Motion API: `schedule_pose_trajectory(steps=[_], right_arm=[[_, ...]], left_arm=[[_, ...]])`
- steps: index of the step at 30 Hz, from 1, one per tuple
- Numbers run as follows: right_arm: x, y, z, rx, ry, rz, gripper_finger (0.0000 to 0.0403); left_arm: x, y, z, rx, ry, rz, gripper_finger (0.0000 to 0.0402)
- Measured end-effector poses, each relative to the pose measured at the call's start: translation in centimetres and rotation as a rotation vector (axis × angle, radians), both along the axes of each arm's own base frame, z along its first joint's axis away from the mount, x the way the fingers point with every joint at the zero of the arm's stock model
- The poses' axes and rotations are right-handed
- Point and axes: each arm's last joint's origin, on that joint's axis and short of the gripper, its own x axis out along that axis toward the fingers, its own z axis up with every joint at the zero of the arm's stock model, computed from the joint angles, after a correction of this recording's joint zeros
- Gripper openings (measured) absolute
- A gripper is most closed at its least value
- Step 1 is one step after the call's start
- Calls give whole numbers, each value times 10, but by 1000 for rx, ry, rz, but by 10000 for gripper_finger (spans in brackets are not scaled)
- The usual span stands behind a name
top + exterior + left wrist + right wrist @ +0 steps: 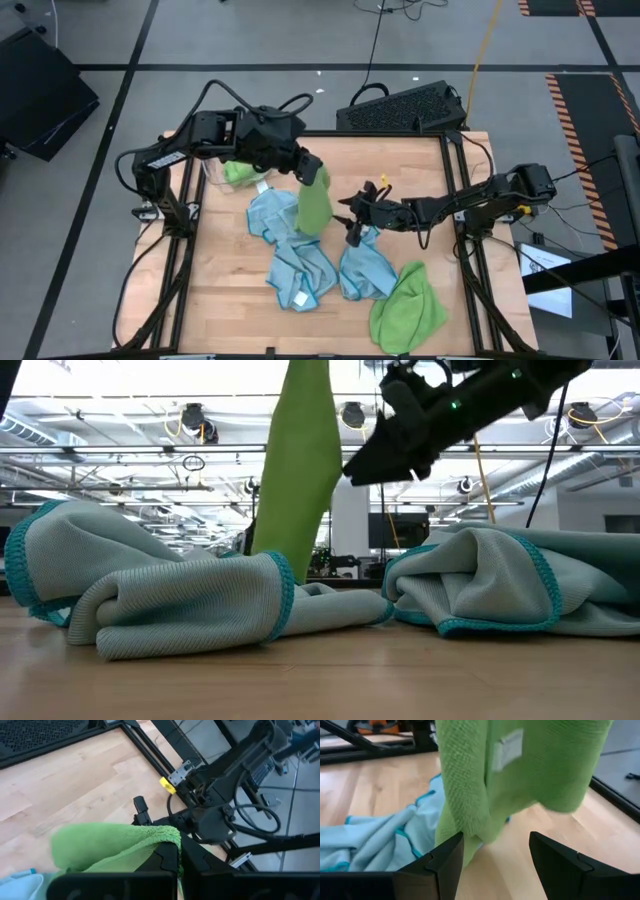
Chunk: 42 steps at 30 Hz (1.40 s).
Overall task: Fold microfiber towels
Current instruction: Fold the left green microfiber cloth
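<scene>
A lime green towel [313,205] hangs in a long narrow drape from my left gripper [312,170], which is shut on its top above the table's middle. Its white tag [507,750] faces my right gripper [495,865]. That gripper is open, level with the towel's lower part and just to its right [352,215]. Three light blue towels lie crumpled on the table [270,215], [300,270], [365,265]. Another green towel [408,310] lies bunched near the front right. My left gripper pinches a bunched upper fold [167,840] of the green towel between its two fingers, which slant downward from the table's left. The towel hangs slack below them; its lower end [275,530] drops behind a blue towel. My right gripper's open fingers [445,860] stand beside the towel's lower end [465,832]; whether they touch it I cannot tell.
A clear plastic bin [212,178] with a green cloth [238,172] in it stands at the table's far left. A black mesh-faced box lies beyond the far edge. Bare wood shows along the near left of the table [225,290].
</scene>
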Motion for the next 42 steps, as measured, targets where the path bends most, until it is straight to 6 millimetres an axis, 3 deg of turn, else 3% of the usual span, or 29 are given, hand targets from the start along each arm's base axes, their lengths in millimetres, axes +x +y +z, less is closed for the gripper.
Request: schedule_pose_trajectory(steps=[5,16,27,42], right_arm=[[-7,-7,-12,28,-2,-41,217],[-10,-21,-15,22,-68,-78,217],[-6,-4,-5,24,-171,15,214],[-7,12,-6,11,-155,112,163]], left_arm=[[0,-2,0,44,10,-52,1],[0,-7,0,110,21,-139,2],[0,4,0,124,25,-83,5],[-2,6,-3,124,59,-79,4]])
